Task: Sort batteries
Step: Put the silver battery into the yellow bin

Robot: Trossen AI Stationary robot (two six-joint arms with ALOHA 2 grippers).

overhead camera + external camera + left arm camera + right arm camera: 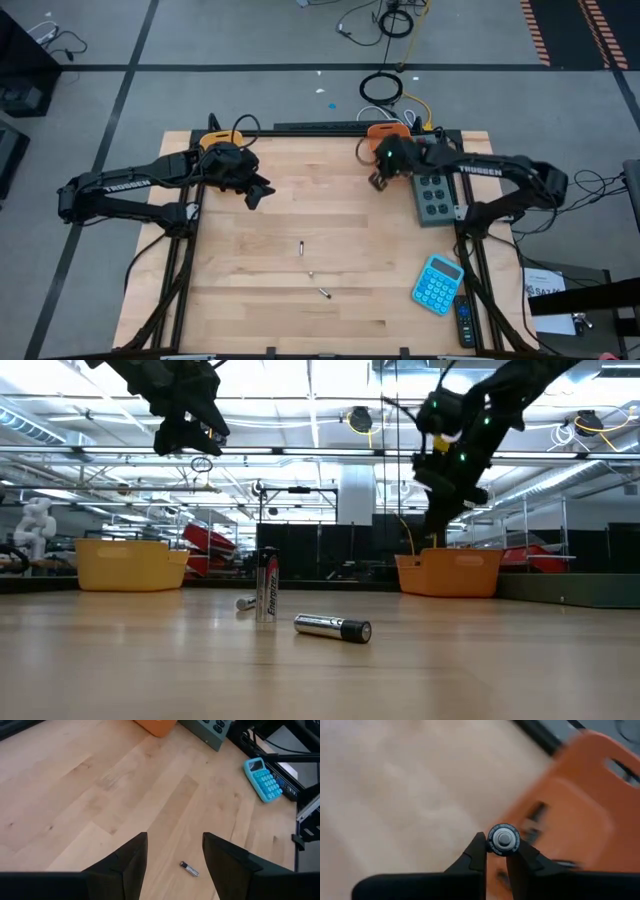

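Note:
Three batteries lie apart on the wooden table [250, 310]: one stands upright [301, 247] [266, 588], and two lie on their sides [311, 272] [324, 292]. My right gripper [379, 180] [499, 845] hangs above the table just in front of the orange bin [385, 131] [570, 815], shut on another battery [504, 839]. My left gripper [258, 192] [175, 837] hovers open near the yellow bin [215, 140]. A lying battery [189, 869] shows on the table far below its fingers. My right gripper pinches the battery's round side [492, 845] between its two fingertips. The battery's capped end [504, 838] faces the wrist camera, so it lies roughly along the fingers. The fingers slant down to the front left, and the battery is lifted clear of the table.
A grey device [434, 195] with round slots lies right of the orange bin. A blue calculator [437, 283] [263, 779] and a dark remote [465, 320] sit at the near right. Bare wood spreads around the loose batteries.

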